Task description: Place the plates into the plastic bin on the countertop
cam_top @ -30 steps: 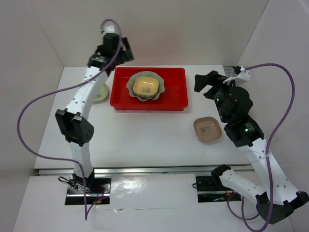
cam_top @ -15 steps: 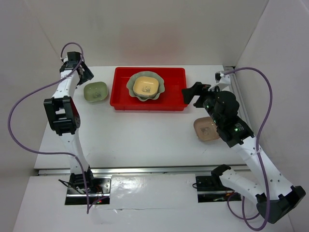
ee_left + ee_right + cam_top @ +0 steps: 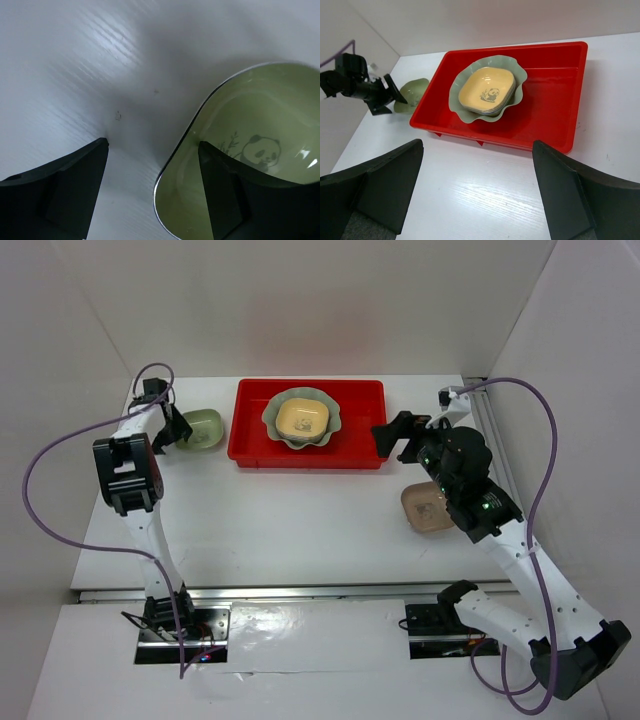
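A small green plate (image 3: 202, 428) with a panda print (image 3: 235, 115) lies on the white countertop (image 3: 300, 520), left of the red plastic bin (image 3: 360, 432). My left gripper (image 3: 172, 430) is open and straddles its left rim (image 3: 153, 144), one finger inside the dish and one on the countertop. In the bin a large pale green scalloped plate (image 3: 272, 420) holds a yellow plate (image 3: 303, 418). A pinkish-tan plate (image 3: 428, 508) lies right of centre, partly hidden by my right arm. My right gripper (image 3: 392, 432) hangs open and empty (image 3: 477, 146) near the bin's front right corner.
White panels wall the countertop at the back and on both sides. Purple cables loop off both arms. The right wrist view looks across the red bin (image 3: 555, 100) to the green plate (image 3: 412, 92) and the left gripper (image 3: 382, 95) at the left wall.
My left arm swung from behind the bin's left end out and down to the green plate, and its jaws have begun to narrow. My right gripper shifted left toward the bin's right end.
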You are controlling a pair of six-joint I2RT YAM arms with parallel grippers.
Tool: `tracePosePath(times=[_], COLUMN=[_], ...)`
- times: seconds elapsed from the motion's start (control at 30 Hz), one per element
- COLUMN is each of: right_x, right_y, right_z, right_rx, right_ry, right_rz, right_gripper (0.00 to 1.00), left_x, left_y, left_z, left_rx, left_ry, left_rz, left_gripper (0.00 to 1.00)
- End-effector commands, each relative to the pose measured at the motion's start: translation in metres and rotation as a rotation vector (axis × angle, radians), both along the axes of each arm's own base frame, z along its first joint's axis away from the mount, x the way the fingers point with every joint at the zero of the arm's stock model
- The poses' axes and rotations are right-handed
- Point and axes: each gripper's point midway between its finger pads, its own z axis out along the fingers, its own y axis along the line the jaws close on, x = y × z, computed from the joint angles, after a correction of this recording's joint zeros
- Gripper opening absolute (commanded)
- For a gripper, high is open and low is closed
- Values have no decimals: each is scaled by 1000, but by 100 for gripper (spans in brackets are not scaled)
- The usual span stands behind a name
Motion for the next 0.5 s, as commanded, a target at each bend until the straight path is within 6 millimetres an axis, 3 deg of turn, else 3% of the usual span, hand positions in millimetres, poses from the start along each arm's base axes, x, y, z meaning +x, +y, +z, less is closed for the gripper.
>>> tracePosePath(times=[0.0, 0.07, 0.1, 0.17, 0.2, 0.3, 0.37, 0.47], right_x=[-1, 1, 1, -1, -1, -2, -2, -2], right_y=[6, 7, 7, 6, 6, 6, 6, 6], right_z=[24, 26, 26, 29, 29, 31, 31, 35], right_rx=[37, 37, 37, 50, 50, 50, 50, 63], right_ry=[-71, -71, -71, -76, -76, -76, -76, -81], right_rz=[27, 27, 27, 27, 27, 27, 27, 26], right_gripper=[96, 96, 96, 96, 96, 96, 96, 96], left_x=[9, 10, 10, 6, 7, 5, -3, -6], left_y=[-12, -14, -16, -16, -14, -10, 1, 16], left_z=[-6, -12, -15, -19, -18, -14, -12, 13], left_rx=[-37, -46, -53, -56, -44, -28, -2, 33], left_ry=[-36, -36, -40, -28, -34, -31, -2, -22], left_rz=[-56, -62, -66, -66, -60, -36, 17, 118], left_gripper=[83, 78, 71, 55, 36, 21, 0, 0])
